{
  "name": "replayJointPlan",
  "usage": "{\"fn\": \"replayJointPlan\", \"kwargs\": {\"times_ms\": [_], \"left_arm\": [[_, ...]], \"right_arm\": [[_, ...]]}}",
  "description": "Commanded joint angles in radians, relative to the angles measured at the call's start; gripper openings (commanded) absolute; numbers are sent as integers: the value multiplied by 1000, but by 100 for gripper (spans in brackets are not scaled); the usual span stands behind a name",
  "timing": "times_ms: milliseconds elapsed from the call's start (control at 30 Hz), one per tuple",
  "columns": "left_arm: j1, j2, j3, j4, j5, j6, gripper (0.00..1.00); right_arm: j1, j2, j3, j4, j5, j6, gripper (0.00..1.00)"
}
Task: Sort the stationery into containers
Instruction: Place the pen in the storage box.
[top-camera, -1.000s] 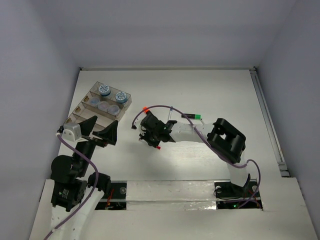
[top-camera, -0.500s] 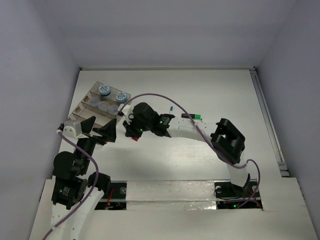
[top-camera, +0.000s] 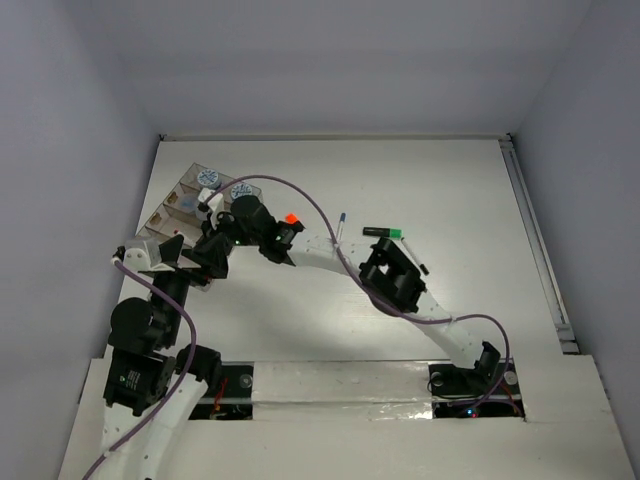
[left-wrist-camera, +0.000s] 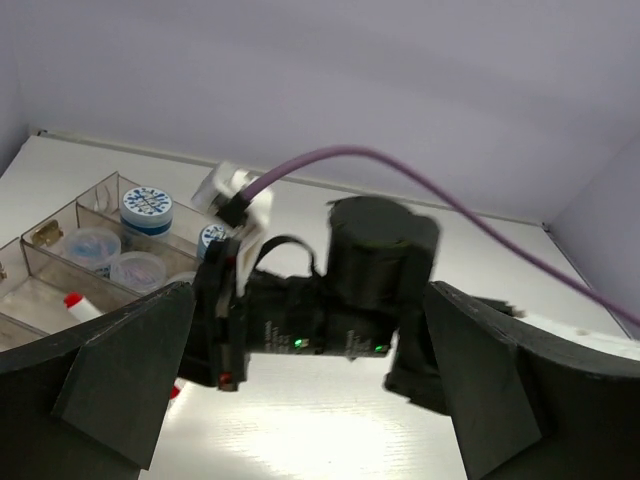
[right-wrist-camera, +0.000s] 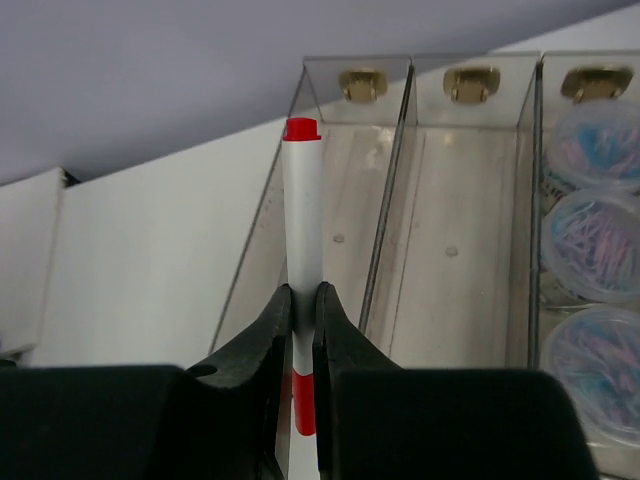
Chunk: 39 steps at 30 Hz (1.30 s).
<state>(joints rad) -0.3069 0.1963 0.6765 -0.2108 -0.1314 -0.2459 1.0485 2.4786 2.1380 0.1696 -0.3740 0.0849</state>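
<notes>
My right gripper (right-wrist-camera: 303, 290) is shut on a thin white pen with red ends (right-wrist-camera: 302, 220), which points out over the clear organiser tray (right-wrist-camera: 410, 200). The pen's red tip hangs above the tray's leftmost narrow compartment. Clear jars (right-wrist-camera: 598, 220) fill the compartment at the right. In the top view the right gripper (top-camera: 222, 232) reaches over the tray (top-camera: 170, 212) at the far left. My left gripper (top-camera: 197, 262) is open and empty just in front of the tray. In its wrist view the left gripper (left-wrist-camera: 320, 420) frames the right arm's wrist, with blue-topped jars (left-wrist-camera: 146, 205) behind.
A blue-capped white pen (top-camera: 341, 224), a green and black highlighter (top-camera: 385, 233) and a thin white pen (top-camera: 416, 264) with a black end lie on the table by the right arm. The right arm's purple cable arcs over the table. A rail (top-camera: 535, 240) runs along the right edge.
My right arm has swung left from the table's middle to the organiser tray, carrying the red-ended pen. The left gripper has hardly moved and stays open.
</notes>
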Motion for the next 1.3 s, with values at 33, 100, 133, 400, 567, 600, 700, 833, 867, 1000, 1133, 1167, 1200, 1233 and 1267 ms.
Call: {"fn": "replayJointPlan", "kwargs": {"times_ms": [33,100,133,400,567,600,700,833,867,1000,1133,1167,1200,1233,1267], "left_arm": [[-14,18,34,31,7,-3,99],[-14,18,32,33,12,-1,99],[-14,17,32,33,15,0,99],[-14,18,29,39,29,2,99],[-14,22,28,40,30,3,99],[-14,20,28,40,30,3,99],[-14,22,28,40,32,3,99],[-14,25,28,42,33,5,99],[-14,25,28,41,33,5,99],[-14,25,26,44,35,5,99],[-14,20,26,42,36,5,99],[-14,19,24,44,36,5,99],[-14,17,24,42,36,5,99],[-14,12,24,44,36,7,99],[-14,11,24,44,38,7,99]], "right_arm": [[10,66,141,81,7,-8,0],[10,92,177,56,20,-36,0],[10,97,187,50,24,-42,0],[10,109,178,67,82,-56,0],[1,183,252,39,139,-53,0],[1,184,253,39,150,-54,0],[-10,175,232,62,164,-48,0],[-10,161,223,67,181,-56,24],[-10,158,224,59,181,-60,32],[-10,119,203,42,182,-62,56],[-28,2,64,42,265,-65,59],[-41,-83,4,76,267,-50,59],[-54,-131,-136,96,261,-4,58],[-80,-179,-208,109,274,19,58],[-93,-272,-277,113,296,53,57]]}}
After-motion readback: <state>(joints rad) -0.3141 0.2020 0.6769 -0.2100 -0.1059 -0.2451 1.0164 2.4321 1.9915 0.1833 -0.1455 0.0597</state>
